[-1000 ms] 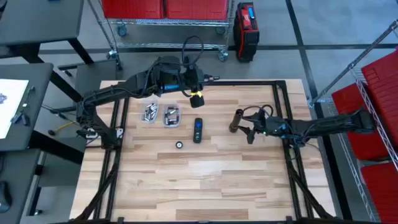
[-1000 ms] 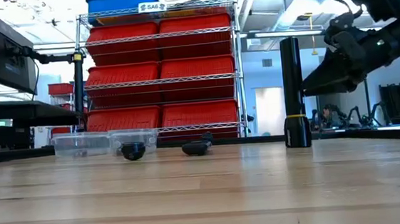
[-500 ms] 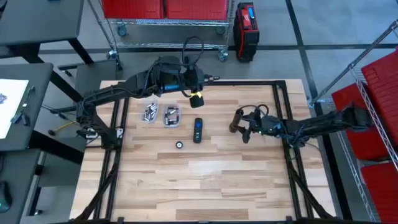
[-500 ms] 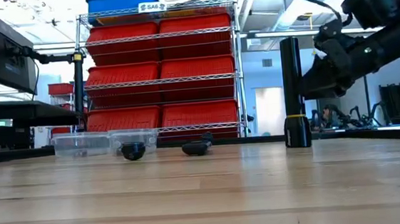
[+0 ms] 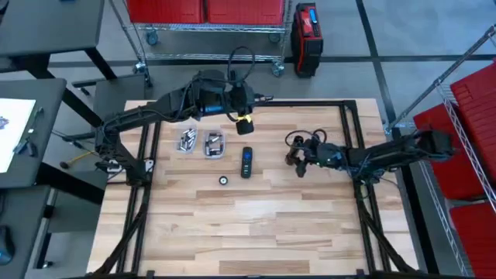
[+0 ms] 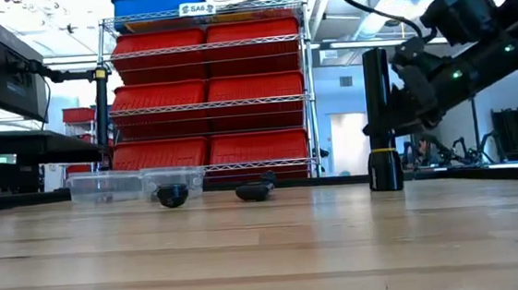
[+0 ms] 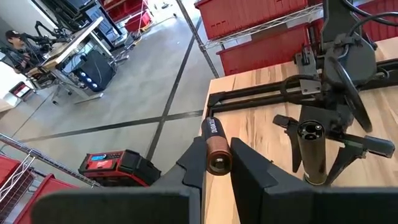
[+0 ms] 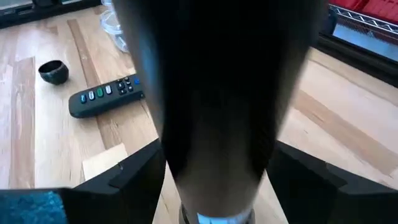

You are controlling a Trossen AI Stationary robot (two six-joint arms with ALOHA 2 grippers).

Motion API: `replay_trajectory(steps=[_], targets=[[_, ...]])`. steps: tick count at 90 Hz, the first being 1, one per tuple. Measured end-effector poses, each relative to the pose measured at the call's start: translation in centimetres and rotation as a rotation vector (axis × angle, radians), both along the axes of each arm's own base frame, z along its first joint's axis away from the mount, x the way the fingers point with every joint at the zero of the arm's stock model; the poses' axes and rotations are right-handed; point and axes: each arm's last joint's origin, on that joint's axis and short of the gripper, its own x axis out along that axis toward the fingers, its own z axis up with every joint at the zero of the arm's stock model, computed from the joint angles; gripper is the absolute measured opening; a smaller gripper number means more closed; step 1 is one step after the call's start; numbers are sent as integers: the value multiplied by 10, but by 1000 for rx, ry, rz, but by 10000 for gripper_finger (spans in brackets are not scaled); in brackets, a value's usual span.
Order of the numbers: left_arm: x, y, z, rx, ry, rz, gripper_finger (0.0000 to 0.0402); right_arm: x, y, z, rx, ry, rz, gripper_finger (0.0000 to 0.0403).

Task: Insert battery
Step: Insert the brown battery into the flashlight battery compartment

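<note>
A black flashlight [image 6: 379, 108] stands upright on its yellow-banded base in the middle right of the table [image 5: 294, 152], its open top [image 7: 311, 130] facing up. My right gripper [image 5: 295, 156] is open, one finger on each side of the flashlight's body [image 8: 217, 124]; I cannot tell whether the fingers touch it. Farther back and to the left, my left gripper [image 5: 244, 124] is shut on a copper-and-black battery [image 7: 216, 146], held above the table. My left gripper pinches the battery between its two fingers by the sides of its copper end [image 7: 218, 159]. The black end [image 7: 212, 127] sticks out beyond the fingertips. The fingers slant downward from the table's far left. The battery is lifted clear of the table.
A black remote [image 5: 246, 161] and a small round cap [image 5: 223, 180] lie left of the flashlight. Two clear boxes [image 5: 185, 142] [image 5: 214, 144] holding batteries sit farther left. Black frame rails [image 5: 364, 194] run along the table's sides and far edge.
My right gripper has moved toward the table's left edge, up to the flashlight, and its fingers now stand on either side of it. The flashlight has stayed upright in place.
</note>
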Motion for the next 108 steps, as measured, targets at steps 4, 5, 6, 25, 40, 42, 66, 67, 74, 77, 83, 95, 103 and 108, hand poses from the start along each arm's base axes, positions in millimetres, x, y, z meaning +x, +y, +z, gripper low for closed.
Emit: replay_trajectory(steps=[4, 5, 6, 25, 40, 42, 66, 67, 74, 77, 83, 95, 103, 108], targets=[[0, 0, 0, 0, 0, 0, 26, 1, 0, 0, 0, 3, 0, 242], [0, 0, 0, 0, 0, 0, 26, 1, 0, 0, 0, 4, 0, 239], [0, 0, 0, 0, 0, 0, 26, 1, 0, 0, 0, 5, 0, 236], [-1, 0, -2, 3, 25, -2, 26, 1, 0, 1, 3, 16, 2, 142], [-2, 0, -5, 21, 73, -8, 25, 12, -1, 27, 27, -2, 52, 142], [-2, 0, -6, 19, 80, -10, 25, 13, -1, 32, 33, 13, 59, 142], [-1, -4, -9, -119, 62, -119, 25, 27, -3, 99, -77, 295, 181, 142], [-1, -4, -9, -125, 61, -122, 25, 27, -4, 102, -79, 306, 184, 142], [-2, -5, -11, -179, 70, -139, 25, 29, -6, 117, -92, 384, 198, 142], [-2, -6, -13, -204, 78, -145, 25, 30, -7, 123, -97, 403, 202, 142], [-2, -6, -16, -243, 94, -136, 25, 31, -9, 138, -111, 420, 208, 142], [-1, -7, -25, -294, 113, -123, 25, 34, -10, 159, -133, 451, 225, 142], [0, -10, -26, -312, 110, -125, 25, 36, -10, 169, -127, 445, 241, 142], [1, -12, -26, -313, 107, -132, 25, 38, -9, 170, -119, 450, 260, 142]])
